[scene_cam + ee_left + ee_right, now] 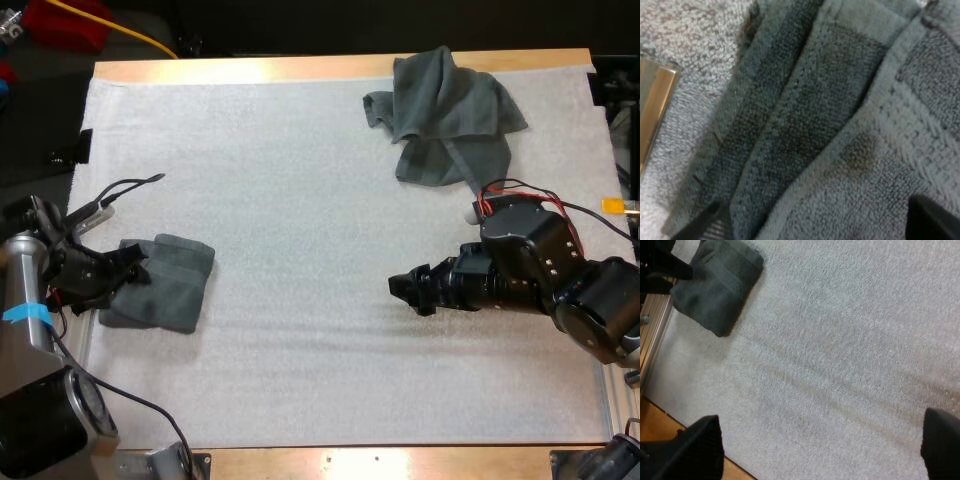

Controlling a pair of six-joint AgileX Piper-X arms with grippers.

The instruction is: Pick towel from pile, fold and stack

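A folded dark grey-green towel stack point(165, 282) lies near the mat's left edge. My left gripper point(122, 272) hovers over the stack's left side. Close up, its fingers point(704, 228) stand wide apart above the folded towel's point(830, 115) layered hems, so my left gripper point(817, 225) is open. A crumpled towel point(448, 112) sits at the far right of the mat. My right gripper point(408, 288) hangs over bare mat right of centre, open with nothing between its fingers point(694, 450); the folded stack point(715, 285) lies beyond my right gripper point(817, 447), with the left arm at it.
The white mat point(300, 200) covers the wooden table, whose front edge point(380, 462) runs along the near side. A metal rail point(652, 107) borders the mat right beside the folded stack.
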